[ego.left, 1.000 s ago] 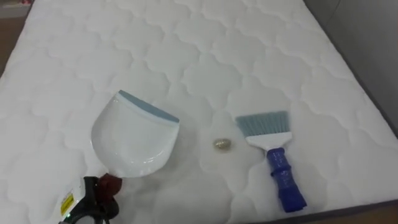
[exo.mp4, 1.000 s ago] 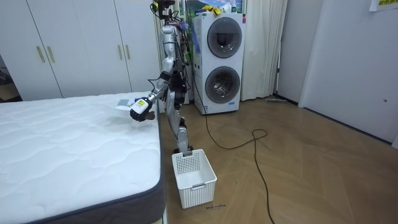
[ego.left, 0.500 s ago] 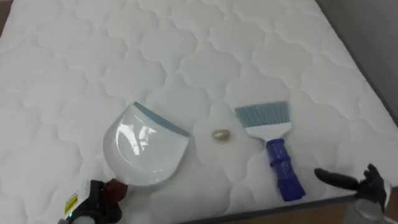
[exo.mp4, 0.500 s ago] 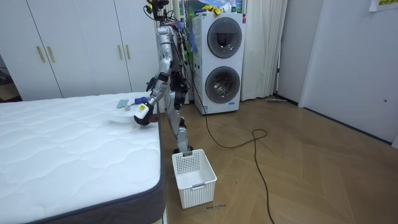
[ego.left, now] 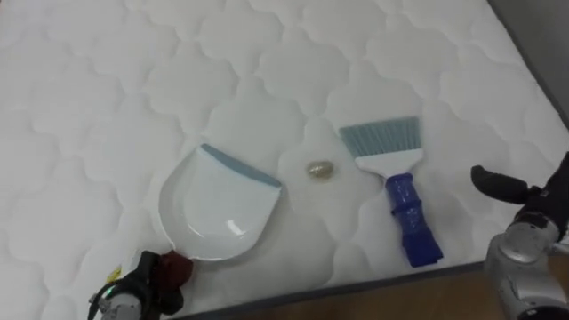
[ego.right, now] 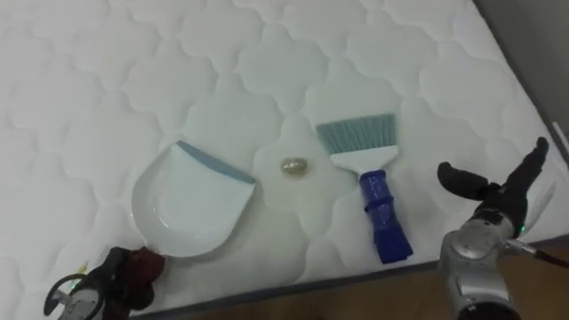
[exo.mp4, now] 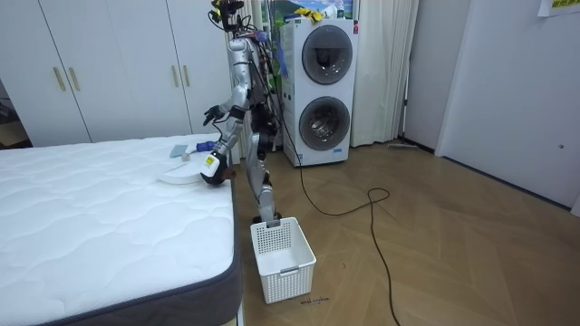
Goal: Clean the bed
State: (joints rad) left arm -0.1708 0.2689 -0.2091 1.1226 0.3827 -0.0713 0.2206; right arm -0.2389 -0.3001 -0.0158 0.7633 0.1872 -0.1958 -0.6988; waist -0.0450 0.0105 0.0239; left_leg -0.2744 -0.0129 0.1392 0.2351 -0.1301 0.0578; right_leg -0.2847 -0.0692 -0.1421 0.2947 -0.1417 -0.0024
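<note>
While the left robot hand (ego.left: 138, 286) is closed round the dark red handle of the white plastic dustpan with a blue-grey lip (ego.left: 218, 213), the sweeping step of the bed-cleaning task appears not yet begun. The hand brush with a blue plastic handle and pale blue bristles (ego.left: 398, 191) lies untouched on the white quilted bed (ego.left: 107, 89). The right robot hand (ego.right: 498, 206) hovers empty with its fingers spread wide, just to the right of the brush handle and apart from it, near the bed's edge. The dustpan rests on the bed directly ahead of the left robot hand, its lip turned away and to the right, toward the small pale crumpled scrap (ego.left: 319, 169). This scrap is the item to be removed. It sits ahead and to the left of the right robot hand, between the dustpan lip and the brush bristles, near both and touching neither. It looks roundish, wrinkled and light, so it is likely to roll when pushed. The next move calls for the right robot hand to shift left over the blue handle and close round it. It should then lift the brush, set the bristles down on the far side of the scrap, and draw the scrap toward the lip. The left robot hand should press the lip flat, since the soft quilting could let the scrap slip beneath it or lodge in a seam.
</note>
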